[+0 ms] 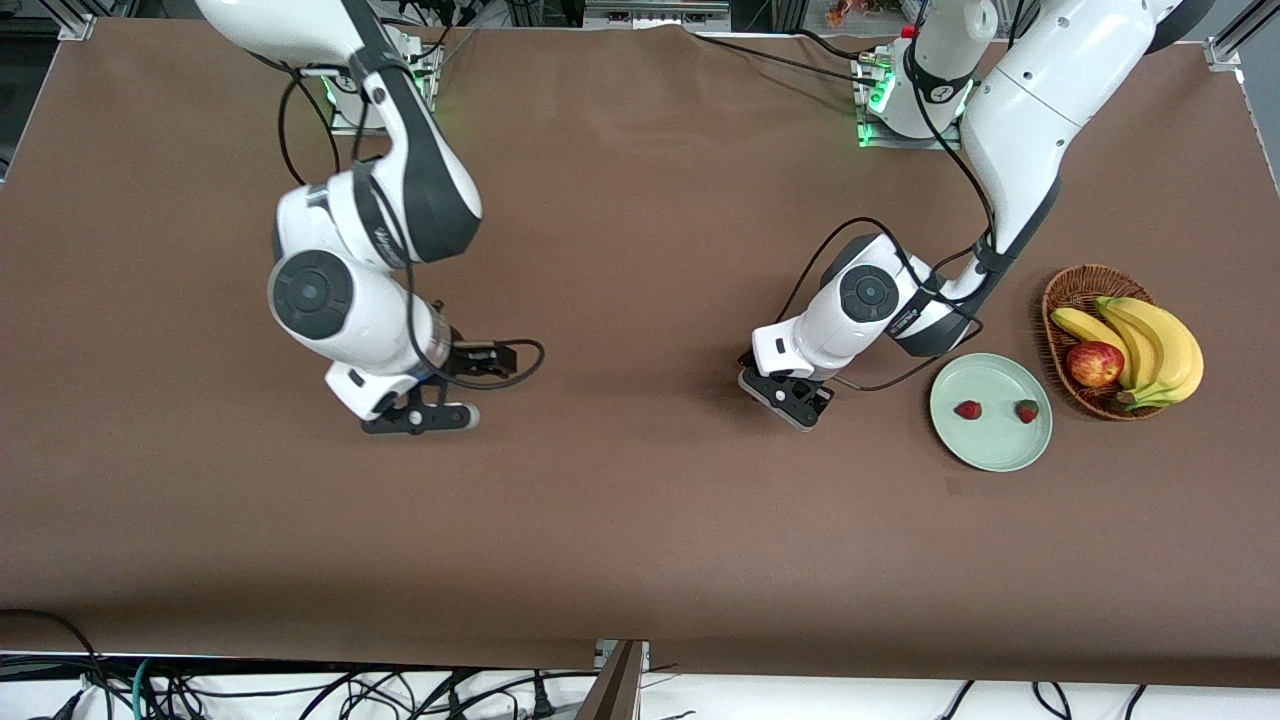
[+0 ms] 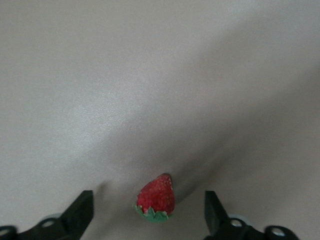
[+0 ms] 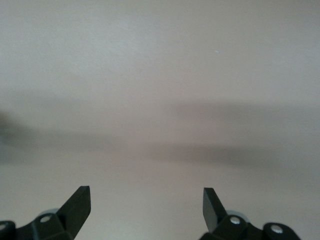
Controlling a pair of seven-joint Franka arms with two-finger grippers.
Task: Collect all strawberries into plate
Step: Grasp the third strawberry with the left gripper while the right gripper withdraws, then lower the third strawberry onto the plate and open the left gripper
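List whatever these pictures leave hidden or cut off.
- Third small red strawberry: front view, hidden under the left gripper.
- Left gripper: left wrist view, the edge crops all but its open fingertips.
- Round red-yellow apple: front view, partly covered by yellow bananas.
- Right arm's base: front view, partly hidden behind its own arm.

The front view looks down from high across the table [image 1: 640,520], facing both arm bases. Each wrist view looks close along its own fingers [image 2: 80,212] [image 3: 80,207] at the table. The left wrist view shares table near the left gripper [image 1: 790,400] with the front view.
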